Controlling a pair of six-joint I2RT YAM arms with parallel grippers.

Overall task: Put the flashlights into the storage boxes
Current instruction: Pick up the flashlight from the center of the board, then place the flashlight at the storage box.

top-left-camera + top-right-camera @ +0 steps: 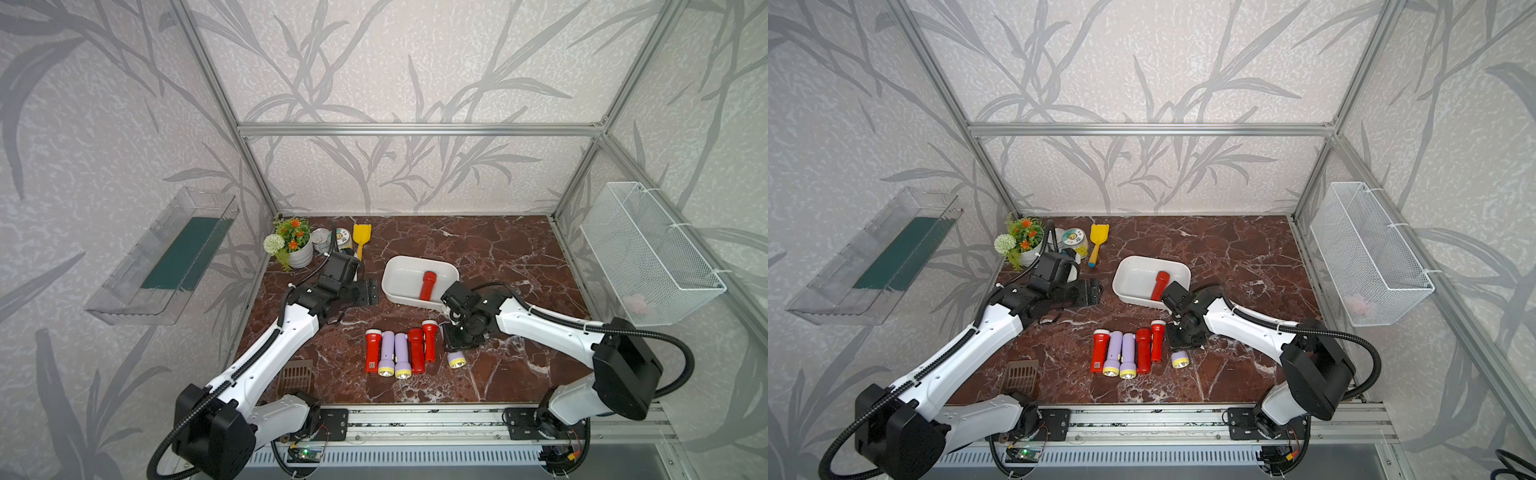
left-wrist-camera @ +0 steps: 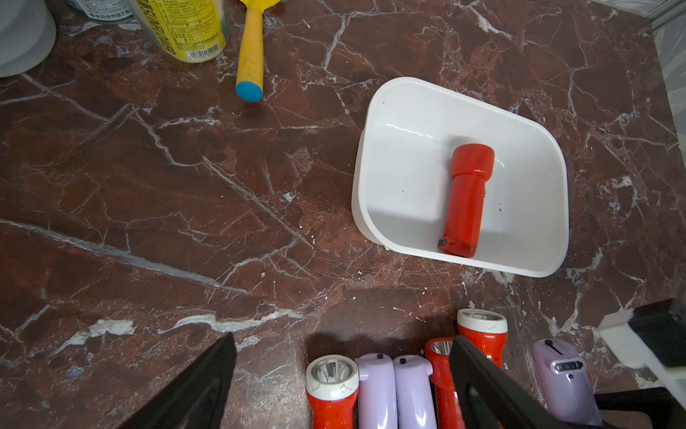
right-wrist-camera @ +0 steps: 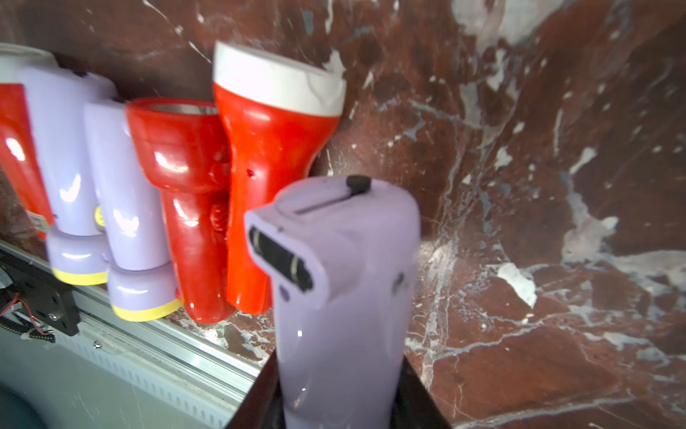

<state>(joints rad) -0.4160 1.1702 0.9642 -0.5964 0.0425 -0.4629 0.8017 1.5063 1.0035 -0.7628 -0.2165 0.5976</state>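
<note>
Lilac flashlight [image 3: 345,282] sat pinched around its body in my right gripper [image 3: 339,360], near the tub [image 1: 392,286], so I could lift it; left gripper [image 2: 343,336] hung spread, idle.

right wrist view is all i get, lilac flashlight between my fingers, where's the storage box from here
Observer: The white storage box sits just past the right gripper and its lilac flashlight, toward the back wall.
Operator: anything in it
Observer: One red flashlight lies inside, with its head toward the back wall.
Operator: left arm in my way
Observer: No, the left gripper hovers open off the box's left end, above the table.
</note>
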